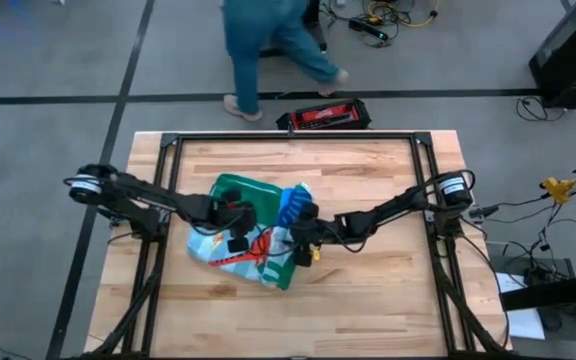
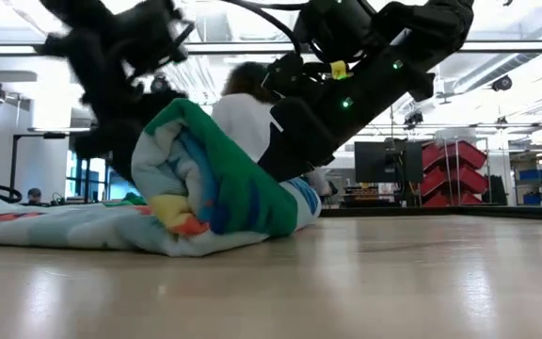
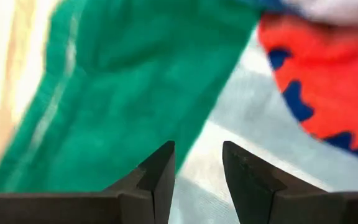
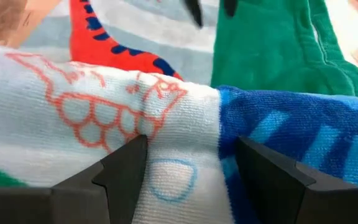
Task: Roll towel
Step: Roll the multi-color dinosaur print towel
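Note:
The towel (image 1: 253, 235), green-bordered with a pale centre and dinosaur prints, lies bunched in the middle of the table. One part of it is heaped into a raised hump (image 2: 215, 179), and its flat part rests on the wood. My left gripper (image 3: 197, 155) hovers open over the green border and pale centre, coming from the table's left (image 1: 238, 232), with nothing between its fingers. My right gripper (image 4: 190, 149) reaches in from the right (image 1: 300, 238) and is part open at the hump. My right gripper has its two parted fingers against a smooth fold of the towel (image 4: 185, 124), where the pale cloth with a red outline print meets a blue print. The fingers slant down from the table's right side. The fold stands raised, and the rest of the towel lies on the table.
Bare wood (image 1: 368, 300) surrounds the towel inside the black frame rails (image 1: 298, 136). A person (image 1: 268, 45) walks on the floor beyond the far edge, beside a red and black case (image 1: 323, 115). Cables and equipment sit to the right of the table.

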`<state>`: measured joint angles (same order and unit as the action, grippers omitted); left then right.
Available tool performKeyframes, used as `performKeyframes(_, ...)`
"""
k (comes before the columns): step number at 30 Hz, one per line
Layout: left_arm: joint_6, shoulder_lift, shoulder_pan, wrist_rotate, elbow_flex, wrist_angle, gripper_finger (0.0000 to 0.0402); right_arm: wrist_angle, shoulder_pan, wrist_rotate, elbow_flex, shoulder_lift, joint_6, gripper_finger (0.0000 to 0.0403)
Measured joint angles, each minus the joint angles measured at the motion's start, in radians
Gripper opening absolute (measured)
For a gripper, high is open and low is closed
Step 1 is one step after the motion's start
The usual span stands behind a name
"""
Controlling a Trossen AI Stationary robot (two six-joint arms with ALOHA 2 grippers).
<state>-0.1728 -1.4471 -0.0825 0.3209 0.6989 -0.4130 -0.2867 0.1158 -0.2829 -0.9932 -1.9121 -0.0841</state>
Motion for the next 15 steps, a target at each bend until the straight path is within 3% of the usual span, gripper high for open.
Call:
performKeyframes(3,-0.027,-0.033,-0.003,-0.012,-0.076,0.143,0.0119,-0.046,-0.02,-0.003,-0.001,-0.031,0.016,0.0238)
performKeyframes(7,-0.048,-0.111,-0.014,-0.012,-0.086,0.27,0.0119,-0.089,-0.038,-0.003,-0.001,-0.061,0.017,0.0247)
performKeyframes(11,-0.029,-0.206,-0.044,-0.012,-0.023,0.342,0.0119,-0.072,-0.038,0.005,-0.001,-0.056,0.037,0.0251)
performKeyframes(15,0.001,-0.281,-0.078,-0.014,0.085,0.318,0.0119,0.07,-0.032,0.032,-0.001,-0.013,0.057,0.0247)
